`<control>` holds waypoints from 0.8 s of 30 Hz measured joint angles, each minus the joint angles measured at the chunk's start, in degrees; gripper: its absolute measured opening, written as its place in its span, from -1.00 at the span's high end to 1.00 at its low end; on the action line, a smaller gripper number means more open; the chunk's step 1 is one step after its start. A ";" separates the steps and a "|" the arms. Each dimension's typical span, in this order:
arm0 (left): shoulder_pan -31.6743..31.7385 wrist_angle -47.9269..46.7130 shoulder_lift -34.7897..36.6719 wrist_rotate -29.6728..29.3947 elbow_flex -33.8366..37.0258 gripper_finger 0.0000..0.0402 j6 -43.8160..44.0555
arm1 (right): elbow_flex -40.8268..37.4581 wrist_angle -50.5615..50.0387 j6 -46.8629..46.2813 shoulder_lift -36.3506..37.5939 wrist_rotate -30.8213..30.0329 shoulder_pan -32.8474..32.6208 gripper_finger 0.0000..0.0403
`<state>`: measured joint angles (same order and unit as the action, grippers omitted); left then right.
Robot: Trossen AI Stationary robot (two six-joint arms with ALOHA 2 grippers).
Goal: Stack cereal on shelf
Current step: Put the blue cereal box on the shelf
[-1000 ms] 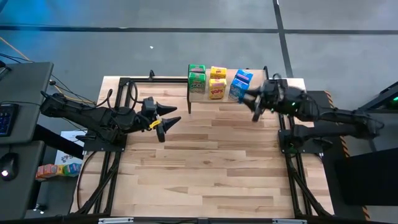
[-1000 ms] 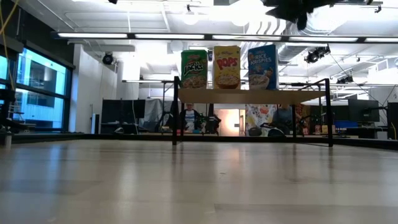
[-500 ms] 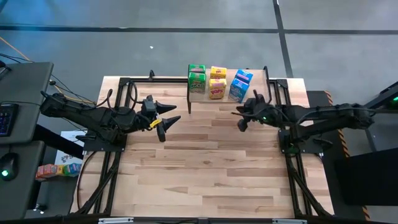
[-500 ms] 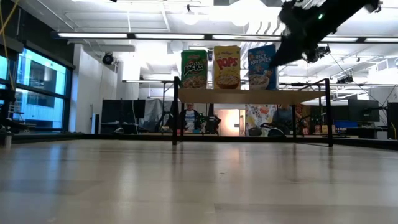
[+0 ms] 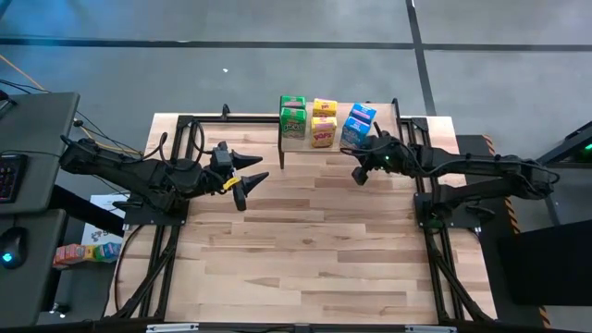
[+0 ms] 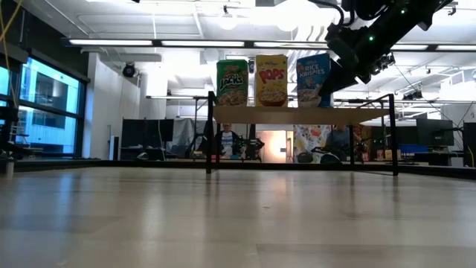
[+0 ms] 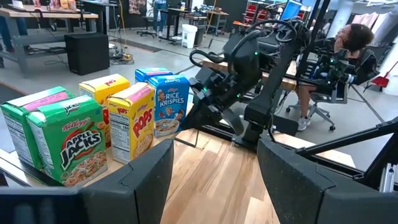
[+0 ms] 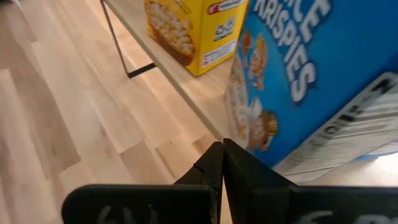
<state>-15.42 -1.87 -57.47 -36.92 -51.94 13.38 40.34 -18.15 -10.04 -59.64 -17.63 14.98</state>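
Note:
Several cereal boxes stand upright on the shelf (image 5: 314, 143) at the table's far edge: green (image 5: 292, 117), yellow (image 5: 324, 125) and blue (image 5: 357, 128), each with another behind it. In the low view they are the green (image 6: 233, 82), yellow (image 6: 271, 80) and blue (image 6: 313, 80) boxes on the shelf board (image 6: 297, 115). My right gripper (image 5: 358, 174) is shut and stands just in front of the blue box (image 8: 323, 81), low by its front face. My left gripper (image 5: 248, 180) waits open at the left, above the table, with nothing between its fingers. My right gripper's shut fingertips (image 8: 219, 152) point at the lower front corner of the blue box (image 8: 245, 140), coming from the table's near right side. I cannot tell whether they touch the box. The box stands upright on the shelf.
Black metal frames (image 5: 176, 185) (image 5: 435, 199) carry the arms at the table's left and right. Bare wood tabletop (image 5: 305, 250) lies in front of the shelf. In the left wrist view a person (image 7: 351, 37) sits beyond the table's right side.
My right gripper has shut and come down from beside the blue box, moving toward the table's left and a little toward its near edge; it now stands in front of that box. The boxes have stayed where they were.

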 joint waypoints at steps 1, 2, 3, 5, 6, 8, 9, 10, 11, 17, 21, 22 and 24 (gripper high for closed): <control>0.01 0.00 0.00 -0.01 0.00 -0.11 0.00 | 0.00 0.00 0.46 0.00 -0.32 0.34 1.00; 0.01 0.00 0.00 -0.01 0.00 -0.11 0.00 | 0.00 0.00 1.07 0.00 -0.46 0.69 1.00; 0.00 0.00 0.00 0.00 0.00 -0.11 0.00 | 0.00 0.00 1.50 0.00 -0.50 1.06 1.00; 0.00 0.00 0.00 0.00 0.00 -0.11 0.01 | 0.00 0.00 2.08 0.00 -0.55 1.86 1.00; 0.00 0.00 0.00 -0.01 0.00 -0.11 0.00 | 0.00 0.00 2.49 0.00 -0.55 2.19 1.00; 0.00 0.00 0.00 -0.01 0.00 -0.11 0.03 | 0.00 0.00 3.04 0.00 -0.61 2.87 1.00; 0.00 0.00 0.00 0.02 0.00 -0.11 0.03 | 0.00 0.00 3.49 0.00 -0.62 3.33 1.00; 0.02 0.00 0.00 0.00 0.00 -0.11 0.03 | 0.00 -0.01 3.92 0.00 -0.58 3.72 1.00; 0.02 0.00 0.00 0.02 0.00 -0.11 0.03 | 0.00 -0.02 4.08 0.00 -0.62 4.09 1.00; 0.01 0.01 0.00 0.02 0.00 -0.11 0.00 | 0.08 -0.55 5.19 0.00 -0.83 6.11 1.00; 0.02 0.02 0.00 0.02 0.00 -0.11 0.00 | 0.09 -0.58 6.03 0.04 -0.83 6.99 1.00; 0.02 0.00 0.00 0.02 0.00 -0.11 0.00 | 0.09 -0.71 6.03 0.13 -0.80 7.18 1.00; 0.02 0.00 0.00 0.18 0.00 -0.11 0.04 | 0.09 -1.29 6.03 0.76 0.13 7.20 1.00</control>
<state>-15.40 -1.87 -57.47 -36.75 -51.94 13.43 40.42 -19.44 -4.01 -58.87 -17.50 22.17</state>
